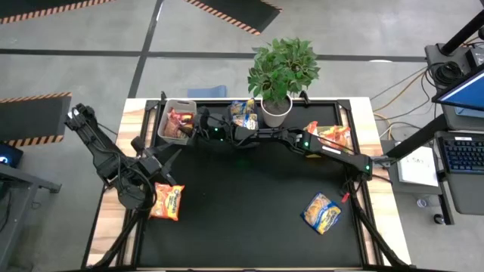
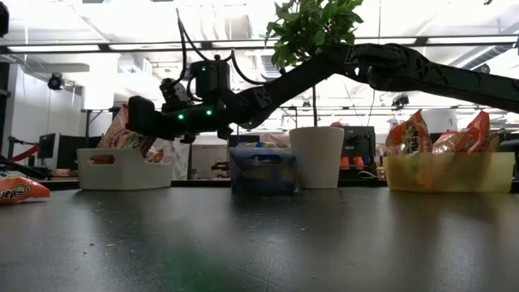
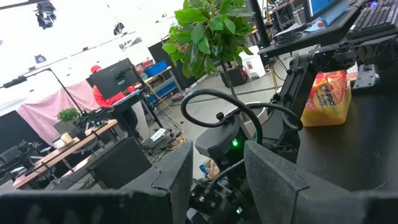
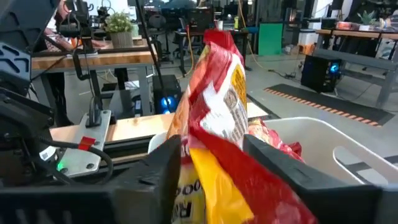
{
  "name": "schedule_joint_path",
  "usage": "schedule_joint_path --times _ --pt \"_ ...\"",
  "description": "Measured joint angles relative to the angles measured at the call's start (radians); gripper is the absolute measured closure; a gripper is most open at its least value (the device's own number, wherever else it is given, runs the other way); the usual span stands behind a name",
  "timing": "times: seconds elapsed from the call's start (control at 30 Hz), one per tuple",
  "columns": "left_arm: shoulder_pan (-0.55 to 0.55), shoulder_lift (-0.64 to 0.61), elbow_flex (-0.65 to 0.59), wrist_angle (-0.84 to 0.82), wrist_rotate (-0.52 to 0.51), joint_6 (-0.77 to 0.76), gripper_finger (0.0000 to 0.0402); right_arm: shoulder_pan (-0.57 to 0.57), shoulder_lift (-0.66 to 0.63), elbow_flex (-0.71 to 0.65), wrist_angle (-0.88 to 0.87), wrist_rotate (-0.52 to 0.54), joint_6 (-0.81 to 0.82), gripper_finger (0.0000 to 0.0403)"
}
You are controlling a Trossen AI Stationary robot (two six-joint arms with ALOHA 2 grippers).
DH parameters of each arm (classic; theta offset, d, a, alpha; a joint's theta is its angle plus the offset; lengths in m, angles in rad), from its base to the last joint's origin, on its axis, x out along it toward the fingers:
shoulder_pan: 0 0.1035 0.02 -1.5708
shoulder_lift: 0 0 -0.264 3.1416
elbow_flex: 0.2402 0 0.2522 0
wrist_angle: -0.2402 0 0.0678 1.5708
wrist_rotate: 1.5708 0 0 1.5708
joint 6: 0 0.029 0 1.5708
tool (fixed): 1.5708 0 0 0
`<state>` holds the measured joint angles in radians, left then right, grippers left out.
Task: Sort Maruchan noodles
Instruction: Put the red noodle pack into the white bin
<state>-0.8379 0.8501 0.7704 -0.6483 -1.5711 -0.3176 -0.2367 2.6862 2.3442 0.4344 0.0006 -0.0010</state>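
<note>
The right arm is stretched way across the back of the table, with the right gripper (image 1: 198,125) hanging over the edge of the white bin (image 1: 165,121) at the back left corner. From its wrist camera a red and yellow noodle packet (image 4: 214,118) stands upright between the two dark fingers, over the bin, which already has other red packets (image 1: 178,125) in it. The fingers look a bit apart on either side of the packet, but I honestly cannot tell if they are pinching it or have just let go.

The left arm is parked at the front left, its left gripper (image 1: 168,157) pointing toward the middle of the table. Its fingers are spread apart with nothing between them.

Where the rest of the noodles are: one orange packet (image 1: 167,202) lies flat on the black mat just beside the left arm, near the front left. A blue and yellow packet (image 1: 321,211) lies by itself toward the front right. The middle bin (image 1: 243,115) at the back holds blue and yellow ones, and the yellowish bin (image 1: 330,135) at the back right has orange packets standing in it. A potted plant (image 1: 280,72) sits between those two bins.
</note>
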Motion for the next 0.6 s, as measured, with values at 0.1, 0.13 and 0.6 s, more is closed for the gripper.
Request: schedule_joint_path --times 0.1,0.13,0.6 --pt "0.000 0.000 0.000 0.000 0.000 -0.002 0.0274 0.000 -0.008 0.003 -0.011 0.000 -0.002 0.0217" --pt "0.000 0.000 0.000 0.000 0.000 -0.002 0.0274 0.000 -0.014 0.003 -0.019 0.000 -0.007 0.0210" --pt "0.000 0.000 0.000 0.003 0.000 -0.002 0.0274 0.032 -0.214 0.004 -0.370 -0.055 -0.103 0.0173"
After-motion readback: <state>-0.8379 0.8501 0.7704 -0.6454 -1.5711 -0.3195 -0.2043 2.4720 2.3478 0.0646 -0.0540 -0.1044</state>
